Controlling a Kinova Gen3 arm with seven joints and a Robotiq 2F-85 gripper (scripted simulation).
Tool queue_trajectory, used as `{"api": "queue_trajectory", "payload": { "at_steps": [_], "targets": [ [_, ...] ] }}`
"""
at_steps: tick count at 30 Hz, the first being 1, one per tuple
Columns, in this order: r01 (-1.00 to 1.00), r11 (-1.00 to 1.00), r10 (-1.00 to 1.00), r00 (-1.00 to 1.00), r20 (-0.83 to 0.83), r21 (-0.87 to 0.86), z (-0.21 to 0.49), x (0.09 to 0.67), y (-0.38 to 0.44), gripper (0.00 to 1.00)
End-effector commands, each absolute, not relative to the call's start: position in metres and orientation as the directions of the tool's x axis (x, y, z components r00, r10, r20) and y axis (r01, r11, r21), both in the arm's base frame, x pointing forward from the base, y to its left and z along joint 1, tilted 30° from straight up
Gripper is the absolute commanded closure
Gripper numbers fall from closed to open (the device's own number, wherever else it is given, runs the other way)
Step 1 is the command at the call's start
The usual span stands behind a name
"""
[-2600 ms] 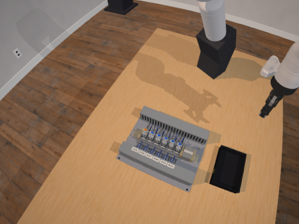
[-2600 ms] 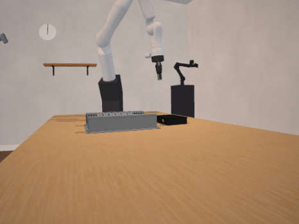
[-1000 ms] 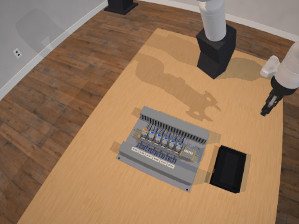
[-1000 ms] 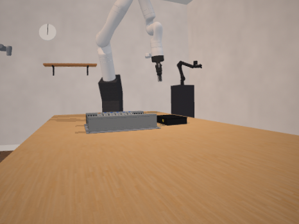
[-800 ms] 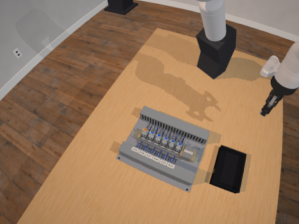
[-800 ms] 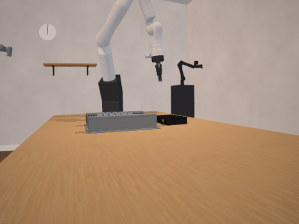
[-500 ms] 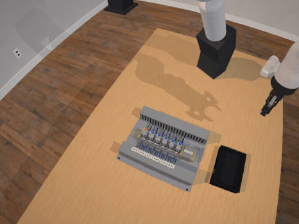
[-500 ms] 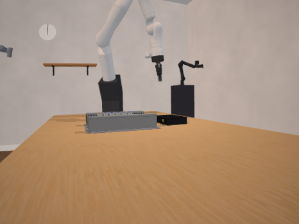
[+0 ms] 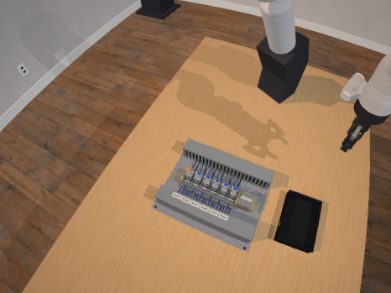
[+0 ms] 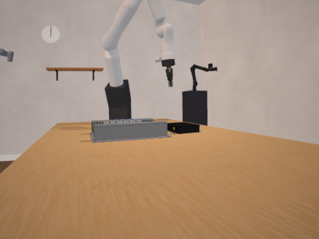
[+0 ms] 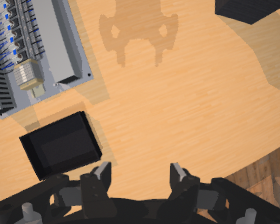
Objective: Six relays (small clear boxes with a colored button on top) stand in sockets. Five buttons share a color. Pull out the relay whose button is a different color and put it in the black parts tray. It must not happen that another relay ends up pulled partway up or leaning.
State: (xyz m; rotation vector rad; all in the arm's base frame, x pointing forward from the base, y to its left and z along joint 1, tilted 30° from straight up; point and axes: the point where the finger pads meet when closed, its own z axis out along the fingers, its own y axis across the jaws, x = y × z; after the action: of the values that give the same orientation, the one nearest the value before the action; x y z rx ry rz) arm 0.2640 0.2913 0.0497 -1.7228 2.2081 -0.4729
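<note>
Six relays stand in a row in the grey panel [image 9: 210,224] [image 10: 130,131] [image 11: 57,37]. The relay with the orange button [image 9: 190,173] is at the left end of the row in the top view. The other five have blue buttons, such as the relay at the right end [image 9: 234,192]. The black parts tray [image 9: 298,222] [image 10: 186,128] [image 11: 65,145] lies beside the panel, with nothing seen in it. My gripper [image 9: 345,148] [image 10: 170,85] [image 11: 140,172] is partly open and empty, high above the table and away from the panel, off to the tray's side.
A tan terminal block [image 9: 247,200] [image 11: 28,74] sits on the panel past the blue-button end of the row. Raised grey ducts run along both sides of the relays. The arm's black pedestal [image 9: 282,71] [image 10: 119,101] stands at the back of the wooden table [image 9: 126,214].
</note>
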Motion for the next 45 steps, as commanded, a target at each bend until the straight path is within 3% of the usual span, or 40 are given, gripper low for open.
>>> {"api": "queue_trajectory", "payload": {
  "at_steps": [1, 24, 45],
  "targets": [
    [-0.873, 0.224, -0.972, -0.233, -0.033, -0.433, 0.05, 0.265, 0.291, 0.39],
    [-0.879, 0.196, -0.978, -0.21, -0.017, -0.434, 0.054, 0.288, 0.28, 0.39],
    [-0.889, 0.127, -0.988, -0.152, 0.023, -0.439, 0.063, 0.343, 0.246, 0.39]
  ]
}}
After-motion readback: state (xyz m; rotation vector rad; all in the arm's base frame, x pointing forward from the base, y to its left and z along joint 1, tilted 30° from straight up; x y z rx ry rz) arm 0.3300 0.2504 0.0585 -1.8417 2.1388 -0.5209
